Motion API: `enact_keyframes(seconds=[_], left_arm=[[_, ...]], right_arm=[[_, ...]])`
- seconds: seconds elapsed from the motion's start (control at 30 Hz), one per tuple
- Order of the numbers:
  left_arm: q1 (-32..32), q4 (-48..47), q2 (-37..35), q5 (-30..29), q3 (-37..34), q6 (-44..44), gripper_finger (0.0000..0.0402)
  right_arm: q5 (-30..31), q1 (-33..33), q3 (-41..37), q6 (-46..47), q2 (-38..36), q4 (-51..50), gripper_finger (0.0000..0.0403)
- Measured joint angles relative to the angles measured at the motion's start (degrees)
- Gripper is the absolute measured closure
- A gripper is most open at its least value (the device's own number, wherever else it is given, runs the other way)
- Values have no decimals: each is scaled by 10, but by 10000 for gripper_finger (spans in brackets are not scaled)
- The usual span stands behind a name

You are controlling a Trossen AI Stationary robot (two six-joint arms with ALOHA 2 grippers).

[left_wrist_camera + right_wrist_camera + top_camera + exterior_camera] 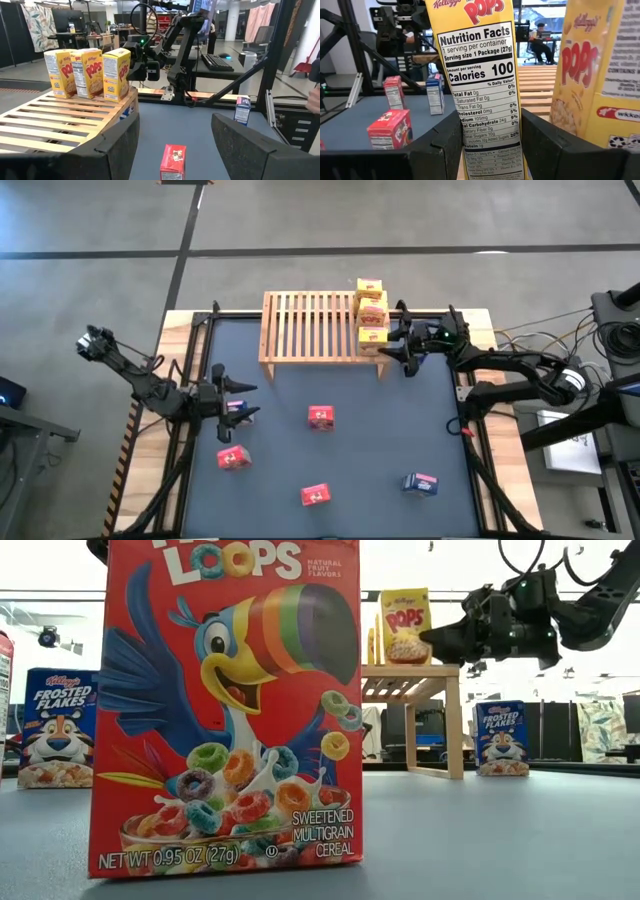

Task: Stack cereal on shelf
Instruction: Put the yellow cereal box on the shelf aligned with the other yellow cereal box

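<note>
The wooden slatted shelf (310, 328) stands at the far side of the table. Three yellow cereal boxes (371, 310) stand in a row on its right end. My right gripper (388, 342) is shut on the nearest yellow box (116, 74). Three red boxes (321, 417) (233, 457) (315, 495) and a blue box (420, 483) stand on the dark mat. My left gripper (243, 400) hovers open at the table's left, above another blue box (435, 94), with nothing between its fingers (120, 145). My right gripper pinches the nearest yellow box between its two fingers, one on each broad face, low on the box. The narrow nutrition-label side (487, 125) faces the wrist. The fingers come in level from the table's right side. The box stands upright with its bottom on the shelf's slats (112, 100).
The shelf's slats to the left of the yellow boxes (300, 320) are bare. Both arms' bases and frames flank the mat. Cables and equipment (600, 380) lie beyond the table's right edge.
</note>
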Motion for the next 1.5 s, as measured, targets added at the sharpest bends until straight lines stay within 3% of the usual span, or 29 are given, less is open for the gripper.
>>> enact_keyframes(seconds=[0.77, 1.5], left_arm=[[0, 1, 2, 0, 0, -7, 170], [0, 1, 2, 0, 0, -15, 171]], right_arm=[[11, -23, 0, 10, 17, 8, 174], [12, -27, 0, -11, -2, -60, 174]])
